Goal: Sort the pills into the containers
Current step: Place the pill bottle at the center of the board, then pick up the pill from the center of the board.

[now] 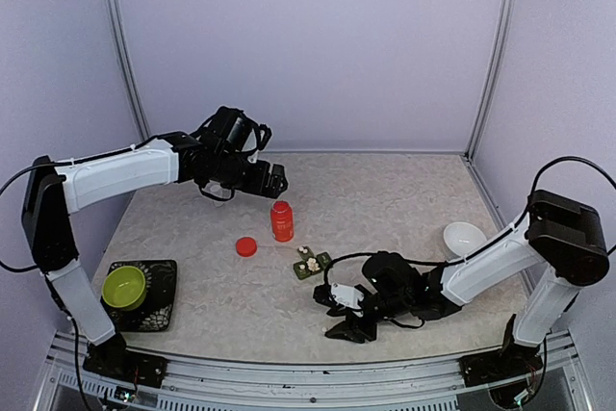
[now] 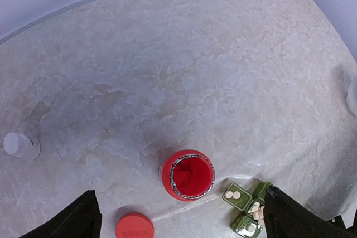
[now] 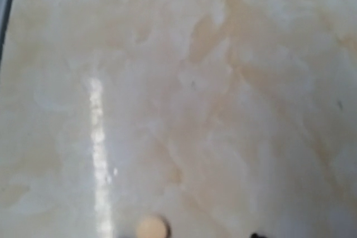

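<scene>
The left pincer (image 1: 272,180) is held high above the back middle part of the table (image 1: 385,199). Its jaws are spread wide, with the dark fingers (image 2: 78,218) seen at both lower corners of the left wrist view and nothing gripped between them. Below it, a red bottle (image 2: 188,175) is stood upright with its mouth uncovered, and a red cap (image 2: 134,227) is laid flat near it. The dark green pill box (image 1: 311,263) is found near the middle of the table, between the red bottle and the right pincer (image 1: 337,318). Whitish pills (image 2: 232,194) are seen in its cells. The right pincer is lowered close to the table near the front edge, and its jaws appear parted in the overhead view. A loose pill (image 3: 152,228) is seen on the bare table at the bottom of the blurred right wrist view. A white bowl (image 1: 464,238) is placed to the right. A lime-green bowl (image 1: 124,286) is set on a black tray (image 1: 164,310) at the front left. A small white bottle (image 2: 21,145) is stood well apart.
</scene>
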`<state>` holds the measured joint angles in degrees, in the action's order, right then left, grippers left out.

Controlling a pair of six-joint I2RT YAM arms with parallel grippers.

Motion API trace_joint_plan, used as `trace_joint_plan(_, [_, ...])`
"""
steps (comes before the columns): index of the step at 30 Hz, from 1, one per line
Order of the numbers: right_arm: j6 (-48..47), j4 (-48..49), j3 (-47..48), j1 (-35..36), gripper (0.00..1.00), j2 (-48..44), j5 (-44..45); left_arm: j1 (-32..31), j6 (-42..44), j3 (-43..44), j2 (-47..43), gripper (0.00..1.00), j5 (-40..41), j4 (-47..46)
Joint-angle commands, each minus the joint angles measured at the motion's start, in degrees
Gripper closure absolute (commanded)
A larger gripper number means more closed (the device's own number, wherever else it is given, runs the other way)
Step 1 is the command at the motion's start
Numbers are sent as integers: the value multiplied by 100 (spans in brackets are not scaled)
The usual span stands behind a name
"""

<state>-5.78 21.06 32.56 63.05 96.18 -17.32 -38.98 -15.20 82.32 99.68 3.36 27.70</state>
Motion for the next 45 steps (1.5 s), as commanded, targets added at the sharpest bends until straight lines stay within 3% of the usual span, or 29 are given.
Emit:
trace_joint_plan(1, [-153, -44, 261, 199, 50, 284, 254, 31, -139, -278, -349, 1, -41, -344])
trace_joint_plan(13, [-307, -218, 274, 333, 79, 375, 428, 147, -213, -651, -659, 1, -73, -467])
trace_joint_plan(23, [-357, -253, 315, 454, 92, 455, 624, 180, -209, -719, -704, 1, -59, -450])
trace_joint_plan(36, [-404, -478, 844, 233, 92, -416, 1112, 254, -262, -1057, -957, 1, 25, -605])
trace_joint_plan(45, [-499, -794, 2328, -754, 90, 223, 828, 342, -393, -1699, -1362, 1, 43, -827])
